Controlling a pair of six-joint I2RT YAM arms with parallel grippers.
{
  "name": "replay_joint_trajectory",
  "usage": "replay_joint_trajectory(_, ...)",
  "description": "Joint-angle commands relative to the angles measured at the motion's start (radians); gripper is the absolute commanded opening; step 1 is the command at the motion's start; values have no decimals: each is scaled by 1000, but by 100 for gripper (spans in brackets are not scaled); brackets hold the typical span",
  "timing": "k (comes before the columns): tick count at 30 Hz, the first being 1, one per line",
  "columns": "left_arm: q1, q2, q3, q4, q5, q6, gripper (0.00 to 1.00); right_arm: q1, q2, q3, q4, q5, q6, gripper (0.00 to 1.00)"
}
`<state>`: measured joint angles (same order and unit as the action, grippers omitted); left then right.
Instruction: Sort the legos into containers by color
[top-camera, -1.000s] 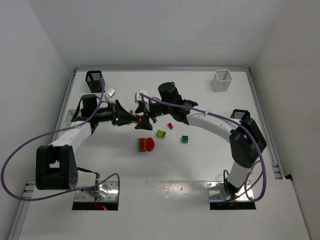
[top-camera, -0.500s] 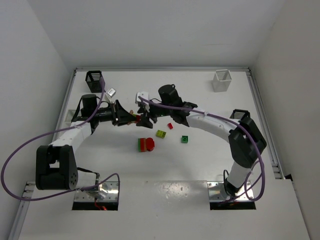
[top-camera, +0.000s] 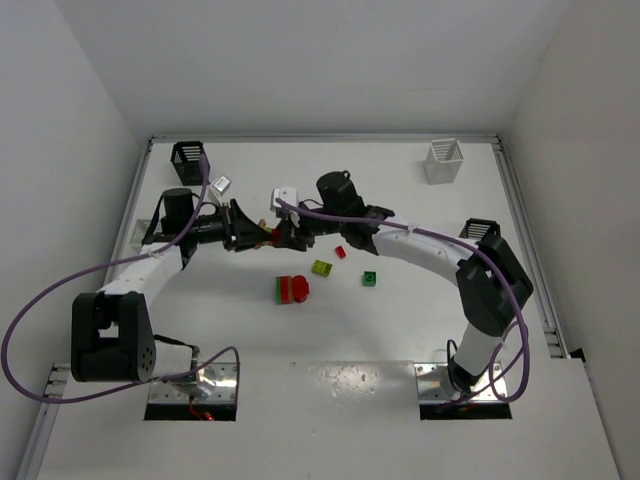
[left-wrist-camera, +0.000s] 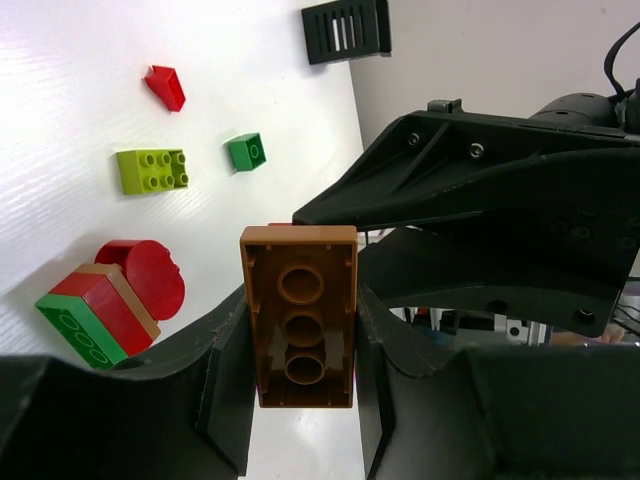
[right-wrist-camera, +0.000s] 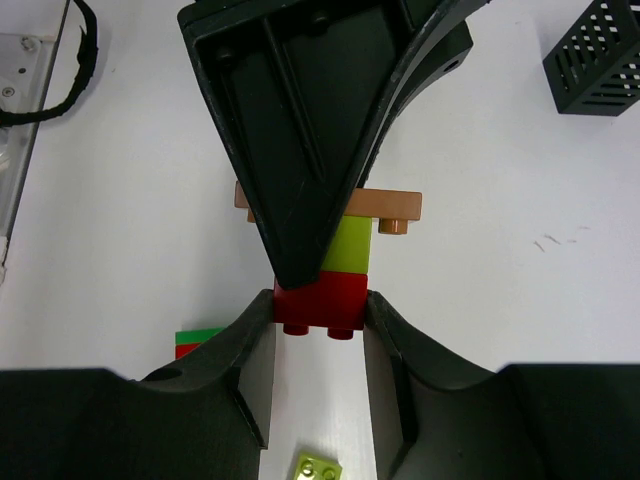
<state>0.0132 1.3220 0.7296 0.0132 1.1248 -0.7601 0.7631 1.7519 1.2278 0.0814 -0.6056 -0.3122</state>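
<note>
this looks like a robot lab's test cell: a white desk (top-camera: 330, 335) boxed in by plain white walls (top-camera: 70, 130), with two arms (top-camera: 150, 266) bolted to metal plates (top-camera: 222, 380) at its near edge. purple cables (top-camera: 28, 325) loop loose from the arms, and toy bricks (top-camera: 322, 267) and mesh baskets (top-camera: 444, 160) sit on the desk.

The left arm (top-camera: 150, 265) and right arm (top-camera: 430, 250) bend inward and meet just left of centre. The left hand (top-camera: 262, 237) and right hand (top-camera: 284, 238) face each other, each clamped on one brick stack (right-wrist-camera: 345, 245).
</note>
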Motion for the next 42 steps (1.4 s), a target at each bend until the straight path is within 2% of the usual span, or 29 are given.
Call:
replay_joint_trajectory(1, -12, -38, -1, 33, 38, -7, 41, 7, -14, -20, 57, -5, -24, 12)
replay_joint_trajectory(2, -12, -38, -1, 33, 38, -7, 46, 7, -14, -34, 67, -5, -33, 6)
replay_joint_trajectory(4, 24, -38, 10, 13, 38, 2, 51, 7, -34, -46, 67, -5, -50, 3)
replay_joint_trajectory(9, 76, -47, 10, -15, 38, 44, 51, -2, -58, -93, 49, -5, -61, 2)
replay_joint_trajectory(14, 76, -86, -15, -15, 17, 53, 34, -2, -69, -93, 49, -5, -70, 2)
replay_joint_trajectory(17, 76, -86, -15, -15, 17, 53, 34, -2, -69, -93, 49, -5, -70, 2)
replay_joint_trajectory(19, 76, -77, -15, -15, 17, 44, 41, -2, -69, -93, 49, -5, -70, 2)
replay_joint_trajectory(22, 76, -67, -15, -15, 17, 44, 58, -2, -69, -82, 38, -5, -79, 2)
replay_joint_trajectory(24, 76, -67, -15, -15, 7, 44, 62, -2, -60, -71, 38, -5, -79, 2)
replay_joint_trajectory(30, 57, -58, -15, -15, -2, 44, 62, -2, -60, -62, 29, -5, -79, 2)
replay_joint_trajectory(40, -2, -49, 8, -75, -100, 107, 62, 16, -51, -44, 1, -5, -79, 0)
replay_joint_trajectory(42, -13, -49, 8, -84, -109, 116, 59, 16, -51, -34, 1, -5, -79, 0)
